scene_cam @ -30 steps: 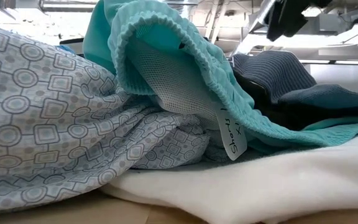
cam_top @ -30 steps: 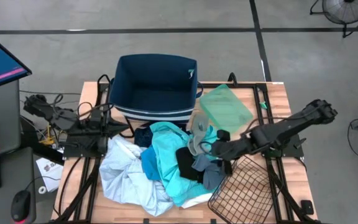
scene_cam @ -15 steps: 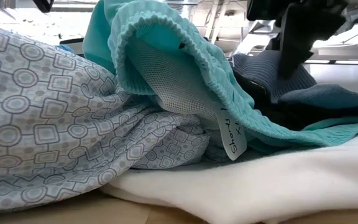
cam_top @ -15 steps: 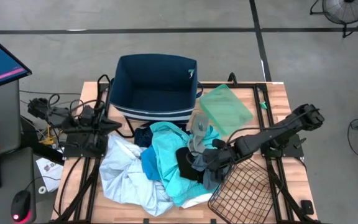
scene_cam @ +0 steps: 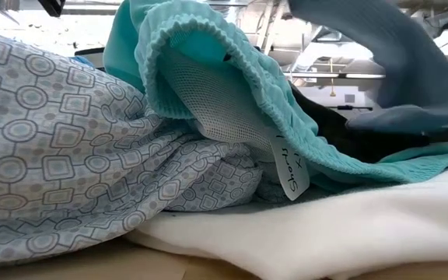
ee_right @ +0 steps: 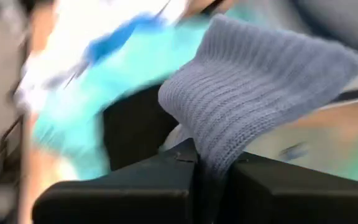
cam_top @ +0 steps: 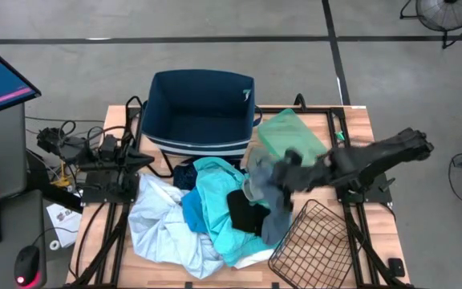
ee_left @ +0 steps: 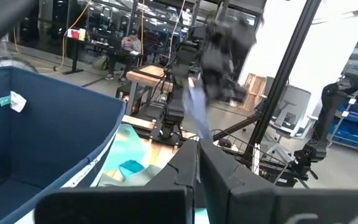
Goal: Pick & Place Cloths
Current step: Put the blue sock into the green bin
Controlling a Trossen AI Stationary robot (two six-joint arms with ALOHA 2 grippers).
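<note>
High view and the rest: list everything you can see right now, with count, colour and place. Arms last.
Grey ribbed knit cloth: one, blue-grey, lifted off the heap in the right gripper.
Turquoise mesh-lined garment: one, heap centre.
Pale blue-white patterned garment: one, heap's left side.
Black cloth: one, heap's right side.
White cloth: one, bottom of the heap.
Navy fabric bin with white stripes: one, table's far edge.
Green translucent lid: one, right of the bin.
Black wire mesh basket: one, near right corner.
Wooden table: one.
Left gripper: shut, empty, parked at table's left.
Right gripper: shut on the grey ribbed knit cloth, above the heap's right side.
</note>
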